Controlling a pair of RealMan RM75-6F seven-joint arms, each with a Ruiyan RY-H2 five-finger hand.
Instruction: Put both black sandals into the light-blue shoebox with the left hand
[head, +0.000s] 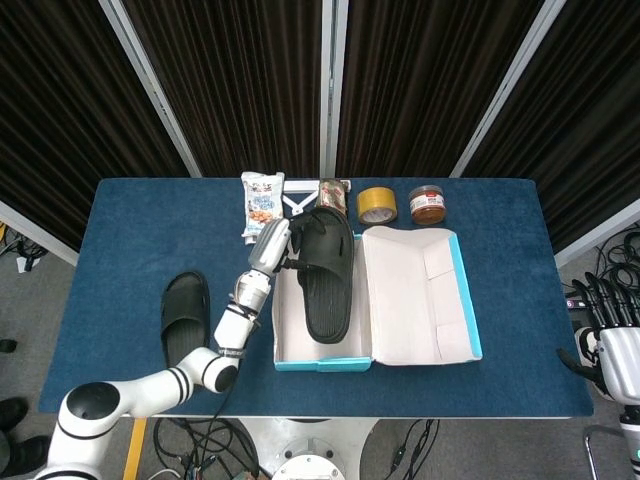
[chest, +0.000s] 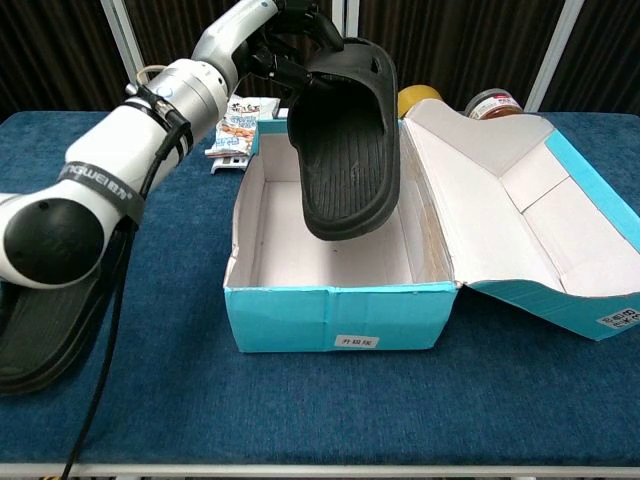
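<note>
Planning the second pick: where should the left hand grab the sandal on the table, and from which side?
Probably by the strap. The second black sandal lies flat, sole down and footbed up, left of the light-blue shoebox, so its strap arches clear of the footbed. Come down from above at the strap end, the far end, with fingers hooked under the arch, as the left hand seems to hold the first sandal.

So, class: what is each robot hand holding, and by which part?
The left hand grips a black sandal by its strap end; the right hand holds nothing.

Bright, even overhead light, soft shadows, sharp focus; the dark backdrop perhaps hides detail.
</note>
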